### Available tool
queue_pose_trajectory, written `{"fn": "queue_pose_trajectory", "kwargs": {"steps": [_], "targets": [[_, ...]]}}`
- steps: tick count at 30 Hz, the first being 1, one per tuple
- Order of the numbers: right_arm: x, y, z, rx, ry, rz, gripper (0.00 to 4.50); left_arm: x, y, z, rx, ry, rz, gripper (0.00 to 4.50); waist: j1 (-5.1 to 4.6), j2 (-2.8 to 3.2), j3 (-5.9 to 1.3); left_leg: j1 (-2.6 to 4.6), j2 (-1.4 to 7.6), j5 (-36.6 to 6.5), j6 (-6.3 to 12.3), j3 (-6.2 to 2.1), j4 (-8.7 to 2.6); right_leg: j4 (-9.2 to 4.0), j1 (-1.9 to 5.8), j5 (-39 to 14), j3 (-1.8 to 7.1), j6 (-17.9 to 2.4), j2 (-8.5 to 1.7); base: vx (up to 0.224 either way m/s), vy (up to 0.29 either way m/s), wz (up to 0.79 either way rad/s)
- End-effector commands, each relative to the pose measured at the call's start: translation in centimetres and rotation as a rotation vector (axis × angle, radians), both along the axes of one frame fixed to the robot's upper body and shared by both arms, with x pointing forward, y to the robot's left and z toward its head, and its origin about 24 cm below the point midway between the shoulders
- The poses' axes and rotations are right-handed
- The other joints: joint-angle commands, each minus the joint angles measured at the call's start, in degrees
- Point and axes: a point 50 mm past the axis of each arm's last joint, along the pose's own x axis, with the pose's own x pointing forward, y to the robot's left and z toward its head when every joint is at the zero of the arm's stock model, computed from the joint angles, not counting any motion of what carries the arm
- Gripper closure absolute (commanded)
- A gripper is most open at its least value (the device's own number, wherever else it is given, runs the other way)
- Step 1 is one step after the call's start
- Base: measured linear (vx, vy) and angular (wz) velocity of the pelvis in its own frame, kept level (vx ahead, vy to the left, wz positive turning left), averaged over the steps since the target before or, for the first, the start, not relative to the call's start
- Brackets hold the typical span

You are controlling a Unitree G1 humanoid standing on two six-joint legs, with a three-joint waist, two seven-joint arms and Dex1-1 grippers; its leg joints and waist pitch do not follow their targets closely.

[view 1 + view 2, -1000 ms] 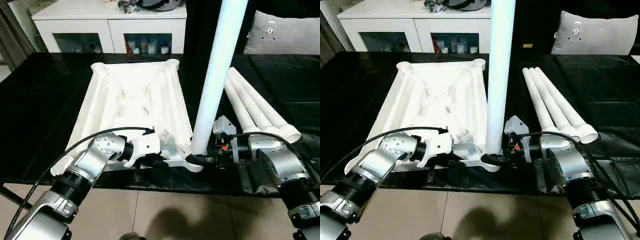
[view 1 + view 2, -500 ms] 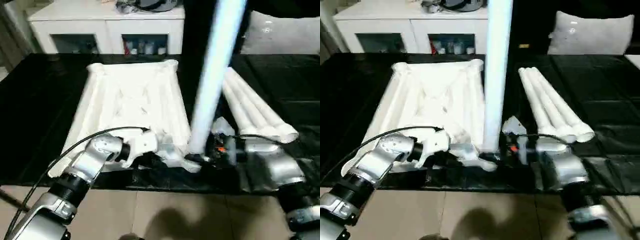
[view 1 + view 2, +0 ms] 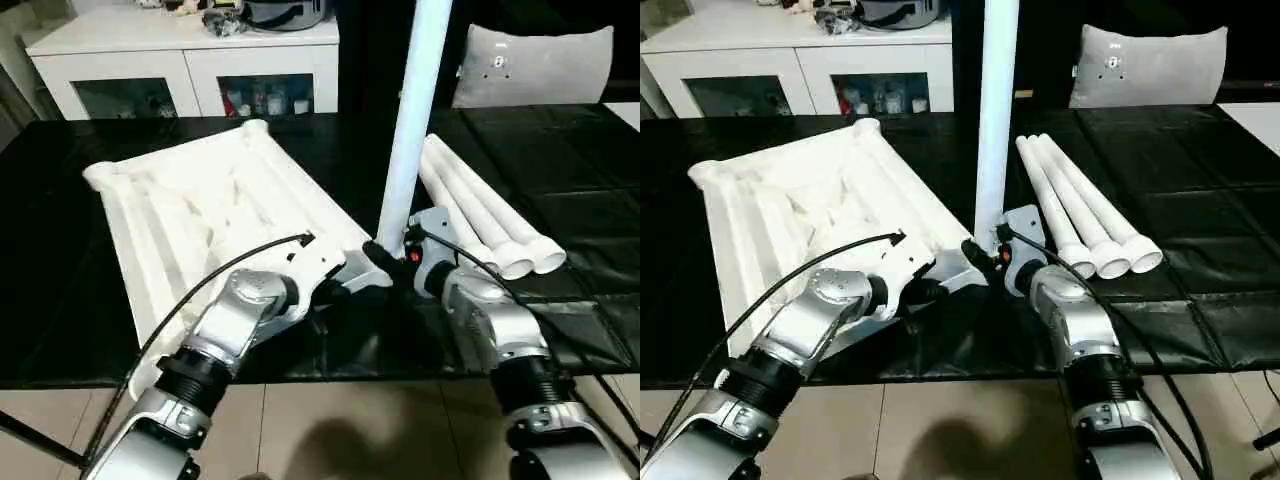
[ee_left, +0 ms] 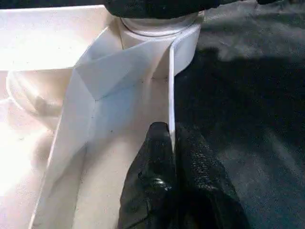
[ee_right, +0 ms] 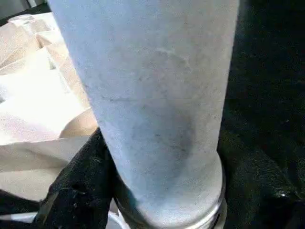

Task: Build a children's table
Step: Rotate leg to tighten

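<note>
The white table top [image 3: 190,215] lies underside up and askew on the black surface. One leg [image 3: 415,110] stands upright in its near right corner socket [image 4: 157,24]. My right gripper [image 3: 385,255] is shut on that leg's base, a black finger [image 5: 76,191] on either side of it. My left gripper [image 4: 172,143] is shut on the top's thin rim wall just beside the same corner, and its arm [image 3: 245,310] reaches in from the front left. Three loose legs [image 3: 1080,215] lie side by side to the right of the upright leg.
A white cabinet with glass doors [image 3: 190,70] stands behind the table. A grey cushion [image 3: 535,65] leans at the back right. The black table's front edge [image 3: 330,370] runs just under my forearms, with tiled floor below.
The table top has swivelled on the black surface, its far end swinging left, while both grippers kept their hold at the leg corner. The camera has also shifted.
</note>
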Motion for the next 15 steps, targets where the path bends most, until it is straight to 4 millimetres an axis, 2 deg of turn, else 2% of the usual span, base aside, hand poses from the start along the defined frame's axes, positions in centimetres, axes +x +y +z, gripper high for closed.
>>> {"fn": "queue_pose_trajectory", "kwargs": {"steps": [1,4,6,8,10,15], "targets": [[-0.4,0.4,-0.7,0.010,0.032,0.018,1.05,0.2,0.0,1.0,-0.028,-0.054,0.011,4.50,0.30,-0.96,-4.04,0.23,2.90,-6.81,4.36,-1.19,-3.43,-4.39,3.01,-13.14,3.09,-9.41,-5.26,0.000,0.000,0.00],[-0.6,0.2,-0.3,0.027,0.019,0.060,0.80,0.4,0.7,1.1,-0.010,-0.069,0.016,4.50,0.45,-0.84,-4.07,0.13,2.93,-5.91,5.45,-1.10,-3.26,-4.22,3.04,-11.01,3.00,-10.12,-5.22,0.000,0.000,0.00],[-0.8,-0.2,0.0,0.027,0.009,0.110,0.63,0.5,1.1,1.2,-0.001,-0.108,-0.015,4.50,0.41,-0.90,-3.82,-0.10,2.83,-7.21,5.65,-1.21,-3.40,-4.64,3.16,-13.34,2.79,-9.53,-5.25,0.000,0.000,0.00],[-1.0,-0.5,0.3,0.022,0.000,0.146,0.38,0.5,1.5,1.1,0.007,-0.120,-0.047,4.50,0.41,-0.88,-3.79,-0.06,2.83,-8.05,5.28,-1.23,-3.45,-4.83,3.19,-15.49,2.81,-8.44,-5.28,0.000,0.000,0.00],[-1.0,-0.7,0.4,0.018,-0.005,0.161,0.23,0.5,1.6,1.1,0.010,-0.117,-0.061,4.50,0.39,-0.81,-3.79,0.09,2.96,-8.46,4.93,-1.21,-3.49,-4.81,3.03,-15.86,2.83,-8.39,-5.25,0.000,0.000,0.00],[-1.6,-2.0,1.1,-0.050,-0.024,0.314,0.11,-0.2,2.4,1.1,0.041,-0.129,-0.214,4.50,0.81,-0.53,-3.99,0.08,3.18,-7.75,5.07,-1.29,-3.36,-4.28,3.09,-12.25,2.79,-9.58,-5.22,0.000,0.000,0.00]]}}
